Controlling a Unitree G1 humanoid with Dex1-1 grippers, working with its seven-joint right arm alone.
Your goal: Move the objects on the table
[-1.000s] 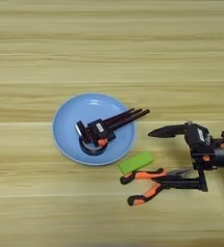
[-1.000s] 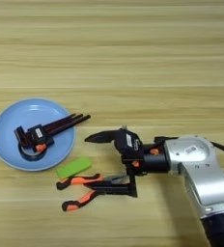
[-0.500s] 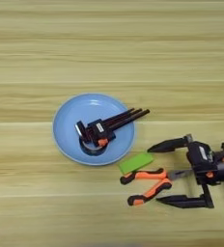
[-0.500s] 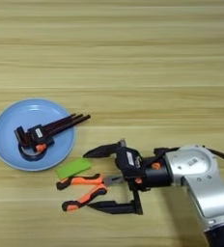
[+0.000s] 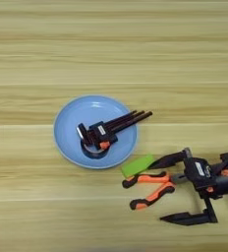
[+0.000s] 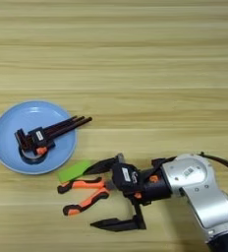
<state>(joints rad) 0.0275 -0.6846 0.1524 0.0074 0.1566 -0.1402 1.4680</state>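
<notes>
Needle-nose pliers (image 5: 150, 187) lie on the wooden table (image 5: 111, 54) just right of the plate, orange-and-black handles pointing left. Their metal jaws are partly hidden under my gripper. My right gripper (image 5: 156, 193) is open, one black finger above the handles and the other (image 6: 116, 225) below, so the pliers (image 6: 84, 191) sit between them. I cannot tell whether either finger touches the handles. A small black ring of tape (image 5: 90, 151) rests in the light-blue plate (image 5: 64, 133), partly under another tool.
A black clamp-like tool (image 5: 111, 127) with long bars and an orange spot lies across the plate, its bars sticking over the right rim. A flat green piece (image 5: 137, 166) lies between the plate and the pliers. My silver forearm (image 6: 204, 197) enters from the lower right.
The gripper has come down and to the left from above the pliers, and its fingers now straddle the handles. The pliers, plate and tape have stayed put.
</notes>
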